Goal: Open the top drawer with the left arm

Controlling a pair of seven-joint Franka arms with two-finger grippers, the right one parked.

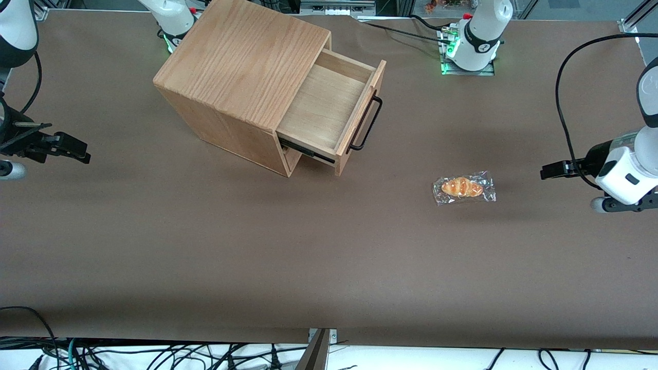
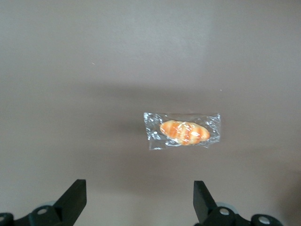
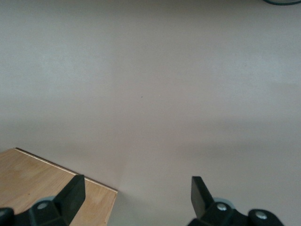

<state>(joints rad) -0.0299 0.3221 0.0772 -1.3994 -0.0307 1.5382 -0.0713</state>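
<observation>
The top drawer (image 1: 329,105) of the light-oak wooden box (image 1: 241,72) stands pulled well out, and its pale wood inside holds nothing. Its thin black bar handle (image 1: 367,123) faces the working arm's end of the table. The left arm (image 1: 629,172) hangs above the table at that end, far from the drawer. Its black gripper (image 1: 547,171) (image 2: 138,184) is open with nothing between its fingers. It touches neither the handle nor the drawer.
A plastic-wrapped bread roll (image 1: 464,187) (image 2: 183,132) lies on the brown table (image 1: 329,257), between the drawer front and the gripper and a little nearer the front camera. Two arm bases (image 1: 470,43) stand at the table's back edge. Cables hang along the front edge.
</observation>
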